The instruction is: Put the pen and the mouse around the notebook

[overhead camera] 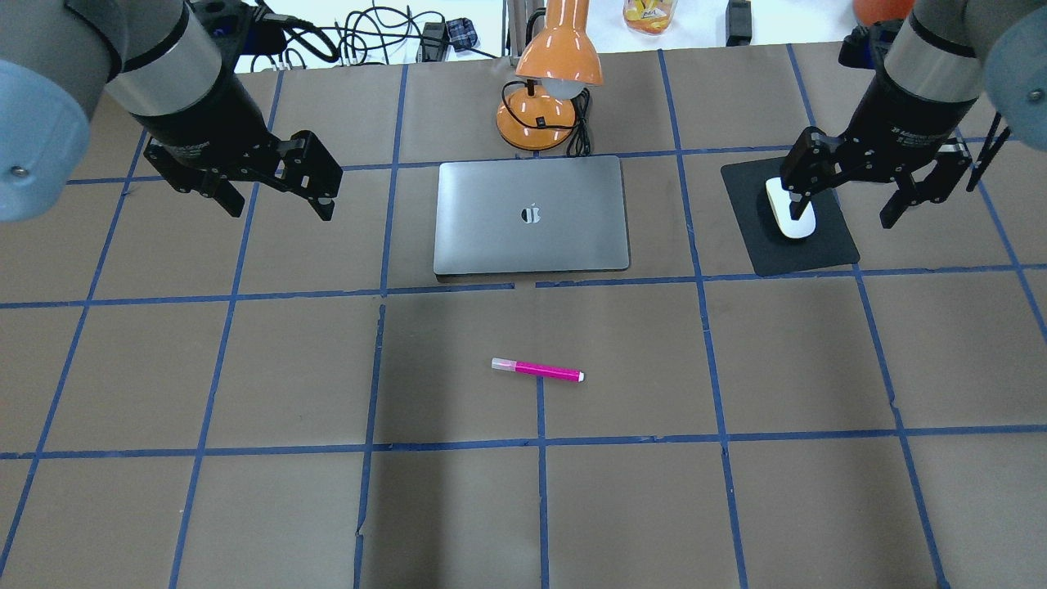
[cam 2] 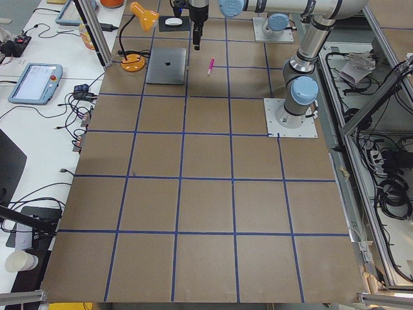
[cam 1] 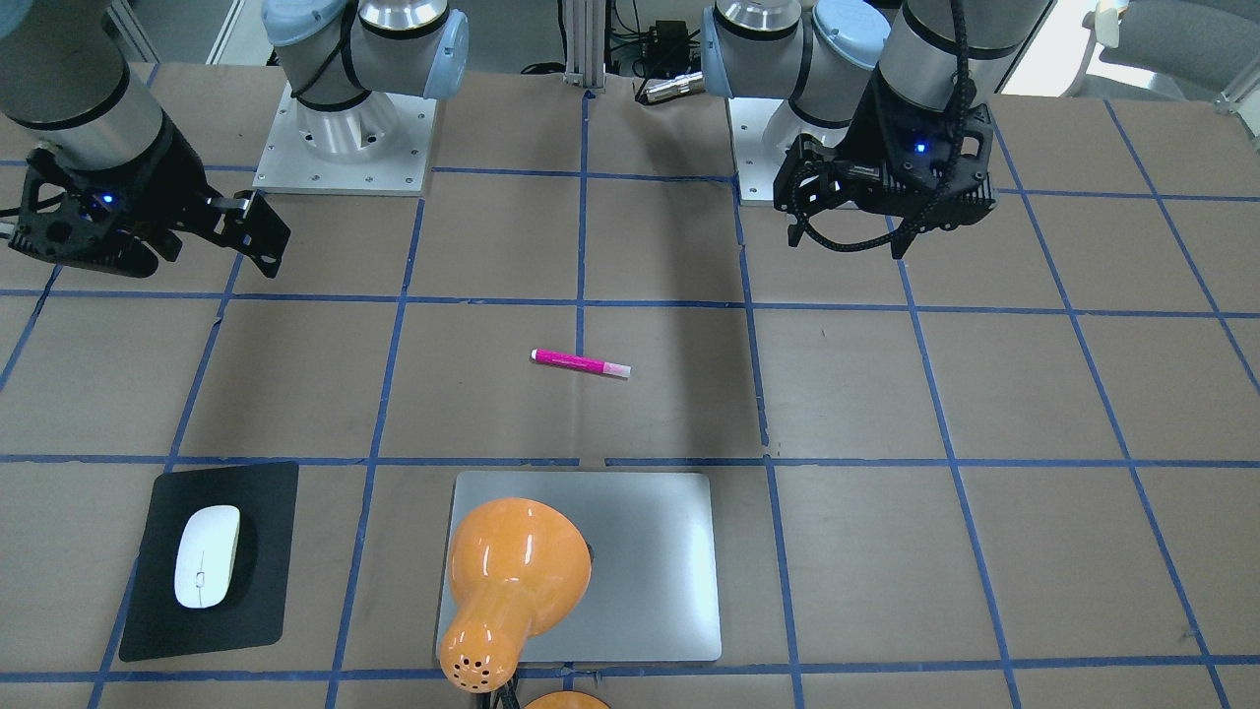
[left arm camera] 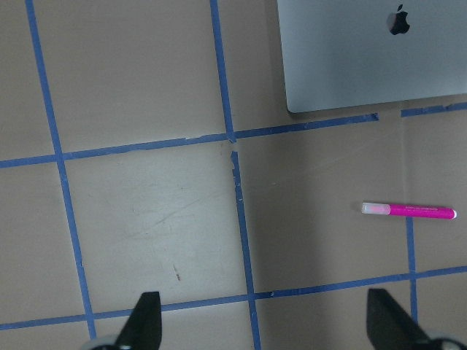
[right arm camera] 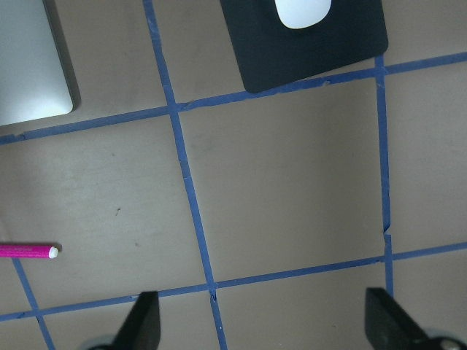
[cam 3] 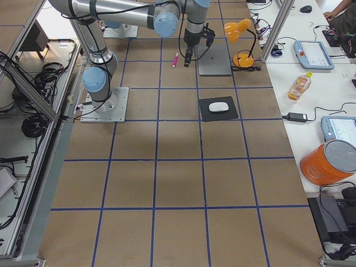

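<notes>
The pen (overhead camera: 537, 370) lies flat on the counter (overhead camera: 245, 368), well apart from the notebook (overhead camera: 491, 221); the mouse (cam 1: 207, 555) sits on a black mat (cam 1: 261, 512). My left pincer (overhead camera: 280, 204) and right pincer (overhead camera: 842, 214) hang open, so I'd close squarely across the pen's barrel.

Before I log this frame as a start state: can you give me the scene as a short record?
pen: flat on table, on the robot's side of the notebook, apart from it
mouse: on black mat, robot's right of notebook
notebook: closed, flat; orange lamp just beyond it
left gripper: open, empty, above table
right gripper: open, empty, above table
</notes>
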Robot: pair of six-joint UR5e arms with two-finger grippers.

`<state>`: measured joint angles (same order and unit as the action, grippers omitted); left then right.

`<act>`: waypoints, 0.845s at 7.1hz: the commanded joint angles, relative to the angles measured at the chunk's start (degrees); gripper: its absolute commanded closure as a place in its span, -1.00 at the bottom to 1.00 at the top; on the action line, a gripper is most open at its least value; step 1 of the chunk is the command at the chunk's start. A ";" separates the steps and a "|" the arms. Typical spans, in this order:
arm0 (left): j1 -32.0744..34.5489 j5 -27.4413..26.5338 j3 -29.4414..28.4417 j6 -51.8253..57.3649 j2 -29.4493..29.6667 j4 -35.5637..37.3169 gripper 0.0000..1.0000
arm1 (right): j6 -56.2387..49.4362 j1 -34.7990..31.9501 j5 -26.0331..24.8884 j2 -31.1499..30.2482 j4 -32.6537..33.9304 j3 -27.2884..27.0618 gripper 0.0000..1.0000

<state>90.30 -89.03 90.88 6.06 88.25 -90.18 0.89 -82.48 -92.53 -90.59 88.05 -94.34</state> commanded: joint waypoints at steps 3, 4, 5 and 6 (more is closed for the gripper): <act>-0.04 0.00 0.00 -0.35 0.00 0.00 -1.00 | 3.33 -6.03 -1.34 -3.62 -3.92 0.73 -1.00; -0.04 0.00 0.00 -0.53 0.00 0.00 -1.00 | 3.16 -6.03 -1.34 -5.63 -5.25 0.73 -1.00; -0.04 -0.09 0.00 -0.53 -0.09 0.00 -1.00 | 3.07 -5.60 0.93 -6.52 -7.35 0.65 -1.00; -0.04 -0.18 0.00 -0.53 -0.09 0.00 -1.00 | 2.90 -5.94 1.12 -6.79 -7.54 0.56 -1.00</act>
<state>90.26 -89.12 90.88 5.57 88.18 -90.18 3.94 -88.26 -92.29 -96.61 81.59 -93.70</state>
